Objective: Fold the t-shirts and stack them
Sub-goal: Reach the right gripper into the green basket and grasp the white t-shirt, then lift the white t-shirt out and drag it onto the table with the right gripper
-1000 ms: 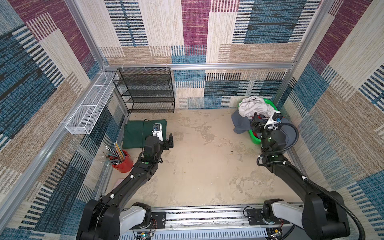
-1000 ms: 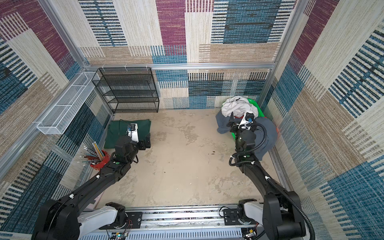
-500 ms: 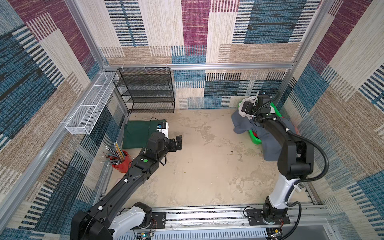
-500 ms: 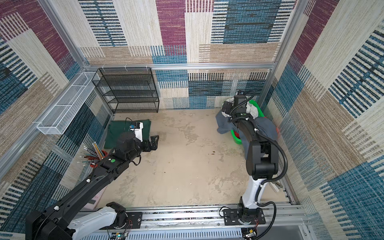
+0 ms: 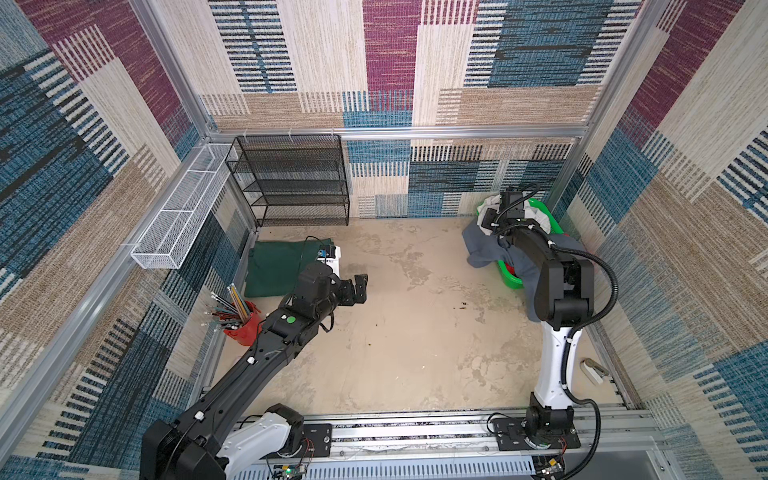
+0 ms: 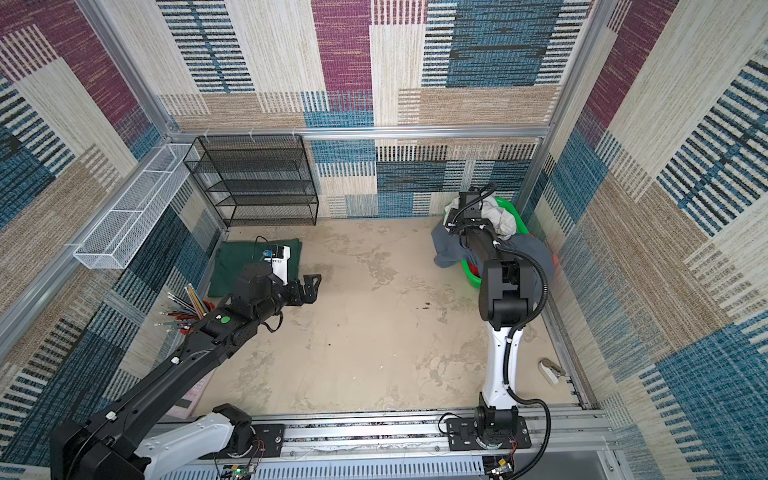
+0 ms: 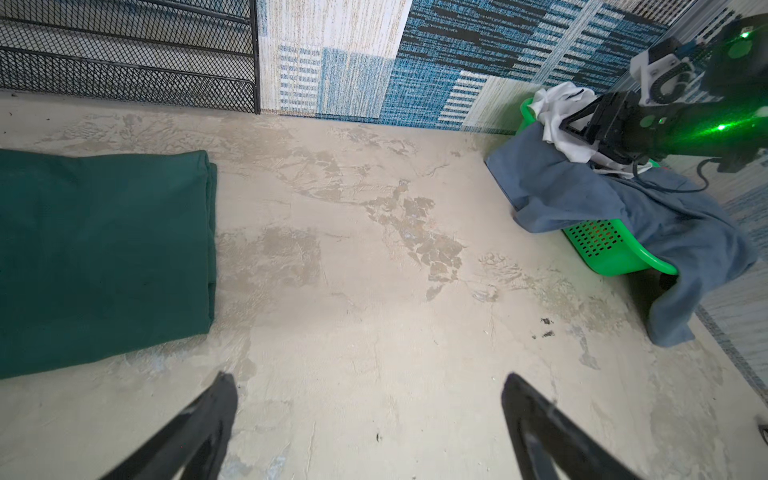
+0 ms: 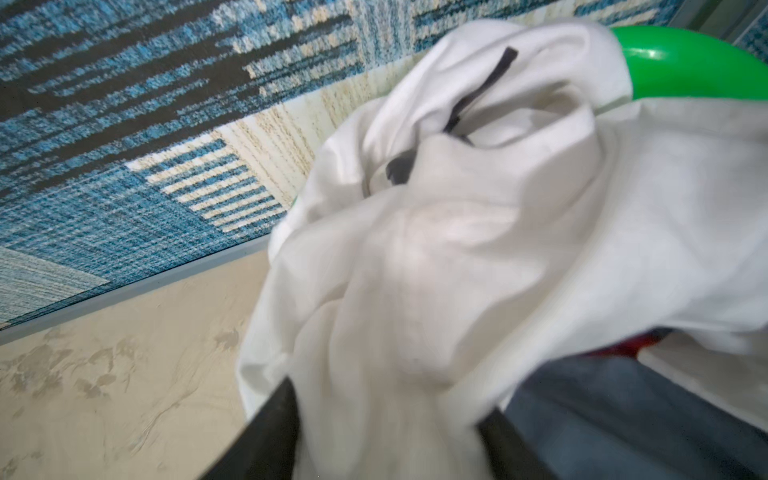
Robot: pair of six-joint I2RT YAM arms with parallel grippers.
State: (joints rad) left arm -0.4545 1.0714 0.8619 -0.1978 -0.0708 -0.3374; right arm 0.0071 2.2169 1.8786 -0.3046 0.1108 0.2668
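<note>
A dark green t-shirt (image 5: 282, 266) (image 7: 99, 257) lies folded flat at the back left. In the back right corner, a slate grey t-shirt (image 5: 482, 249) (image 7: 582, 195) hangs over the rim of a bright green basket (image 5: 509, 276) (image 7: 602, 245). A crumpled white t-shirt (image 6: 503, 220) (image 8: 457, 270) is piled on top. My right gripper (image 8: 388, 403) reaches into that pile, and white cloth is bunched between its two fingers. My left gripper (image 5: 357, 286) (image 7: 368, 378) hovers open over bare floor just right of the green t-shirt, holding nothing.
A black mesh shelf (image 5: 291, 183) stands against the back wall. A white wire basket (image 5: 183, 212) hangs on the left wall. A red cup of pencils (image 5: 241, 320) sits by the left arm. A small white object (image 5: 594, 368) lies at the right edge.
The right arm has stayed over the basket, and its jaws have narrowed onto the white cloth. The left gripper has moved right, off the green t-shirt, still open.
</note>
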